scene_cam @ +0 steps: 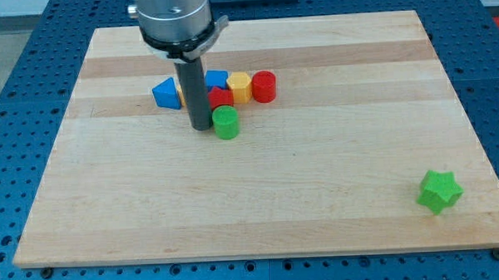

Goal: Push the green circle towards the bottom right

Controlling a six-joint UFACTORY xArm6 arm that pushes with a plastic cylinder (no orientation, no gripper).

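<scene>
The green circle (226, 122) is a short green cylinder on the wooden board (260, 198), a little left of the view's centre and towards the top. My tip (201, 127) stands just to its left, touching or nearly touching its side. The rod rises from there to the arm's grey body at the view's top.
Behind the green circle lies a row of blocks: a blue triangle (166, 94), a blue block (217, 79) partly hidden by the rod, a red block (221, 97), a yellow block (240, 86) and a red cylinder (264, 86). A green star (439, 191) sits at the bottom right.
</scene>
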